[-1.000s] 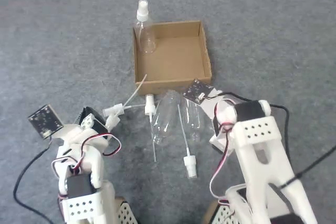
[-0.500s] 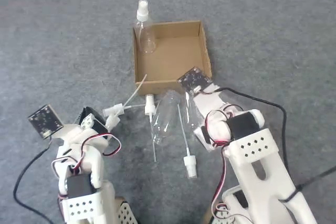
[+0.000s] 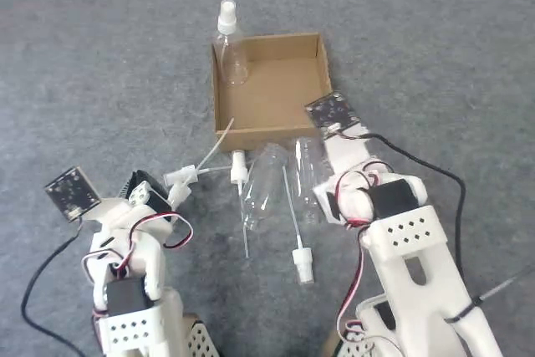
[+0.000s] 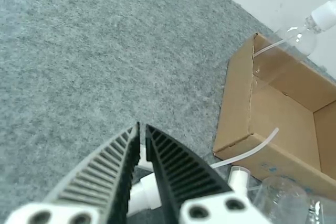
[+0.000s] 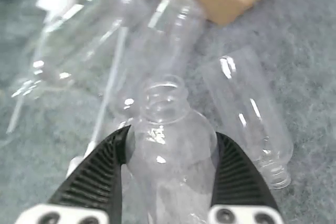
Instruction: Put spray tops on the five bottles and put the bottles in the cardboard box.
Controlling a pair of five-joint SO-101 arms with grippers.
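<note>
The cardboard box [image 3: 276, 89] stands open at the far middle, with one capped bottle [image 3: 230, 48] upright in its far corner; the box [image 4: 278, 114] and that bottle [image 4: 315, 22] also show past my left gripper. My left gripper [image 4: 143, 127] is shut and empty near a white spray top [image 4: 144, 195], whose tube [image 4: 247, 148] points at the box. In the high view this gripper [image 3: 178, 190] sits left of the lying bottles. My right gripper [image 5: 170, 135] is shut on a clear open-necked bottle [image 5: 168, 156], neck toward the box. Other clear bottles [image 5: 247, 114] lie around it.
Two clear bottles [image 3: 263, 186] [image 3: 308, 175] lie just in front of the box; the left one has a spray top [image 3: 238, 169] beside its base. A loose spray top with a long tube [image 3: 301, 261] lies nearer the arms. Grey carpet [image 3: 100, 81] is open on both sides.
The right arm moved a little forward toward the box's near right corner. The left arm stayed still with its gripper empty.
</note>
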